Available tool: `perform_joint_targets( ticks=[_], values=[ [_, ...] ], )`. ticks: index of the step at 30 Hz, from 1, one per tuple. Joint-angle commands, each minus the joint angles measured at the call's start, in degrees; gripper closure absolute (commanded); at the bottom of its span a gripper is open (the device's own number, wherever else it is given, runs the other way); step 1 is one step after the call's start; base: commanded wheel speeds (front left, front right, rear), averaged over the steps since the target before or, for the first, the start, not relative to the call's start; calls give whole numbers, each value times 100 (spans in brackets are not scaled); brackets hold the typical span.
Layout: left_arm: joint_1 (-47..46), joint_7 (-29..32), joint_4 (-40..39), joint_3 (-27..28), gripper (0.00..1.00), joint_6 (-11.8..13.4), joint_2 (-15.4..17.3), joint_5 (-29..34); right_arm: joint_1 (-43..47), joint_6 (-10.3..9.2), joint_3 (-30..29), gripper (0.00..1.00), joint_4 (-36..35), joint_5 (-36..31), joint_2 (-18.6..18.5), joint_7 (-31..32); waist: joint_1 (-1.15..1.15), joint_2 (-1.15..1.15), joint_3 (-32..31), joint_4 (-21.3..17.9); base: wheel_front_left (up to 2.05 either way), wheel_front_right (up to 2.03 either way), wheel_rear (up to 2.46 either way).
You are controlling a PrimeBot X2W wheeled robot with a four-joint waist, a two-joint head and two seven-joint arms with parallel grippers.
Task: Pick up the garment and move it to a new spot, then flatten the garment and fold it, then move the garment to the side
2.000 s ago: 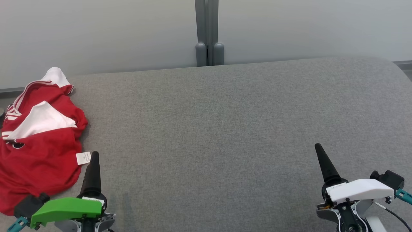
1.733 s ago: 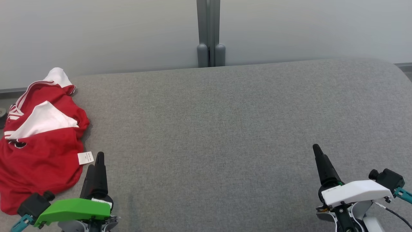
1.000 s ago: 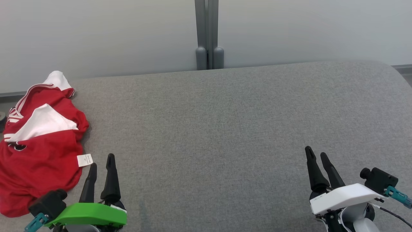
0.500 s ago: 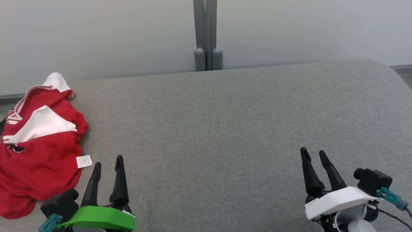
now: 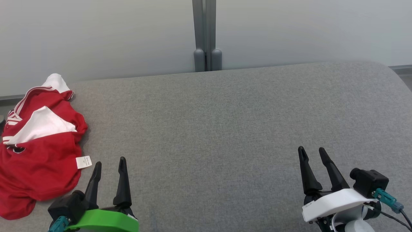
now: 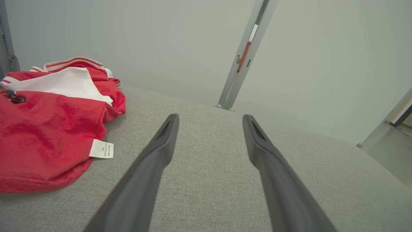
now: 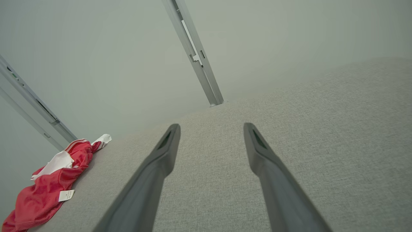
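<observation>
From where I stand, the red and white garment [image 5: 38,154] lies crumpled at the far left end of the grey cloth-covered bench [image 5: 225,122], one white-trimmed part pushed up towards the back edge near the pale wall [image 5: 96,38]. A small white label [image 5: 83,162] sticks out from its near right hem and rests on the bench fabric. The left gripper [image 5: 110,162], on the arm with the green housing [image 5: 99,220], sits at the near edge just beside that hem; its jaws are released, spread well apart with nothing between them, and they touch neither cloth nor label. Along that arm's own camera the garment [image 6: 42,135] is off to the left of the left gripper [image 6: 210,117], with the label [image 6: 101,149] just beside the left finger. The right gripper [image 5: 311,149], under its white housing [image 5: 334,201], is over the near right part of the bench, well apart from the garment, jaws likewise released and empty. From its wrist, the right gripper [image 7: 211,126] points along bare grey fabric, with the garment [image 7: 45,190] small at the lower left. A grey upright post [image 5: 206,32] stands behind the bench's middle.
</observation>
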Motion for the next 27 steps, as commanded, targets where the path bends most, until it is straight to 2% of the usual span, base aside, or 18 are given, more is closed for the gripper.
perform_joint_targets(
  ticks=[1, 15, 27],
  values=[
    [49, -50, -38, -11, 0, 36, 47, 150, 32, 15, 31, 0, -73, -139, -12, -62, 0, 0, -2, 0, 0, 0, 0],
    [131, -226, -36, -43, 0, -51, 51, 348, 88, 17, 97, 0, -71, -576, -3, -225, 0, 0, 8, -6, 0, 0, 0],
    [124, -360, -1, -104, 0, -144, 53, 859, 102, 17, 127, 0, -132, -911, 4, -354, 0, 0, 48, -40, 0, 0, 0]
  ],
)
